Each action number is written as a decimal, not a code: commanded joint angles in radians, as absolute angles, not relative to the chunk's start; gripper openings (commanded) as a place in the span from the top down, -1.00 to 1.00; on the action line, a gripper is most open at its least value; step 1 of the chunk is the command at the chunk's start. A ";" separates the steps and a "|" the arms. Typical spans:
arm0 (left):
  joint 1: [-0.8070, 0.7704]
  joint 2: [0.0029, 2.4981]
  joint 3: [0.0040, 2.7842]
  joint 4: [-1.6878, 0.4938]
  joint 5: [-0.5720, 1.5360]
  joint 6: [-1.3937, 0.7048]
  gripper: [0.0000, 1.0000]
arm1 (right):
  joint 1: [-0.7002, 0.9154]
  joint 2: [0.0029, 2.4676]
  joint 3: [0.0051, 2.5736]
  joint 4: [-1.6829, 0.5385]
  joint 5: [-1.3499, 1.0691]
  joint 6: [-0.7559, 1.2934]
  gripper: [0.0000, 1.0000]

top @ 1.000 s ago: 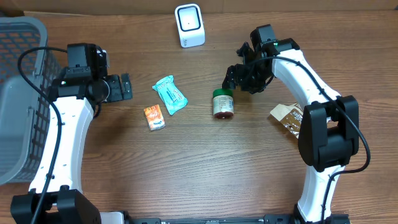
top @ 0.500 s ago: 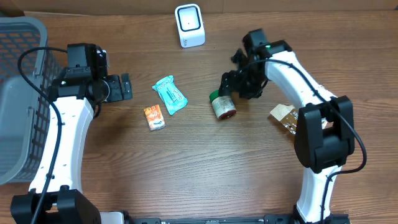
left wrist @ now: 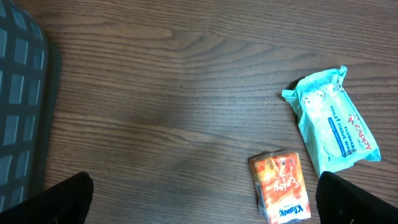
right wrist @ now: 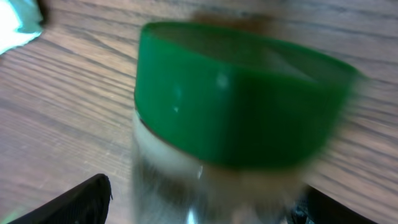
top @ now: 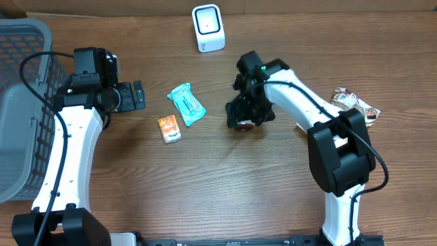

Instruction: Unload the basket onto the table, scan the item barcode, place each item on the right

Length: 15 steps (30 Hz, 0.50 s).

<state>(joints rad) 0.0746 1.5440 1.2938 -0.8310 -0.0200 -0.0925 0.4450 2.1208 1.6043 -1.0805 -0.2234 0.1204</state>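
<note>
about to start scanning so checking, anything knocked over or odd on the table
The green-lidded jar seems to lie on its side on the table, under the right tool, which straddles it. The right wrist view is blurred, so its label is unreadable. Nothing looks spilled.

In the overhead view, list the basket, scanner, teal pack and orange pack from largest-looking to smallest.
1. basket, by far the largest
2. scanner
3. teal pack
4. orange pack, the smallest
</note>
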 commanded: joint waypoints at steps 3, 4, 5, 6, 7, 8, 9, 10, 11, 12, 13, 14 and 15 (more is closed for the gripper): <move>0.078 1.551 1.292 -0.831 -0.030 -0.063 -0.99 | 0.438 2.122 1.537 -1.026 -0.184 0.184 -0.75; 0.078 1.551 1.292 -0.831 -0.030 -0.063 -0.99 | 0.438 2.122 1.537 -1.024 -0.184 0.184 -0.73; 0.078 1.551 1.292 -0.831 -0.030 -0.063 -0.99 | 0.438 2.122 1.537 -1.021 -0.184 0.183 -0.71; 0.078 1.551 1.292 -0.831 -0.030 -0.063 -0.99 | 0.438 2.122 1.537 -1.018 -0.184 0.183 -0.69; 0.078 1.551 1.292 -0.831 -0.030 -0.063 -0.99 | 0.438 2.122 1.538 -1.013 -0.184 0.183 -0.67; 0.078 1.551 1.292 -0.831 -0.030 -0.063 -0.99 | 0.438 2.122 1.538 -1.008 -0.184 0.184 -0.65; 0.078 1.551 1.292 -0.831 -0.030 -0.063 -0.99 | 0.439 2.122 1.538 -1.002 -0.184 0.184 -0.61; 0.078 1.551 1.292 -0.831 -0.030 -0.063 -0.99 | 0.439 2.122 1.538 -0.997 -0.184 0.184 -0.57; 0.078 1.551 1.292 -0.831 -0.030 -0.063 -0.99 | 0.439 2.122 1.538 -0.994 -0.184 0.184 -0.56; 0.078 1.551 1.292 -0.831 -0.030 -0.063 -0.99 | 0.439 2.122 1.539 -0.991 -0.184 0.187 -0.52; 0.078 1.551 1.292 -0.831 -0.030 -0.063 -1.00 | 0.439 2.122 1.539 -0.987 -0.184 0.187 -0.49; 0.078 1.551 1.292 -0.831 -0.030 -0.063 -0.99 | 0.439 2.122 1.539 -0.985 -0.184 0.187 -0.41; 0.078 1.551 1.292 -0.831 -0.030 -0.063 -0.99 | 0.439 2.122 1.540 -0.984 -0.184 0.187 -0.36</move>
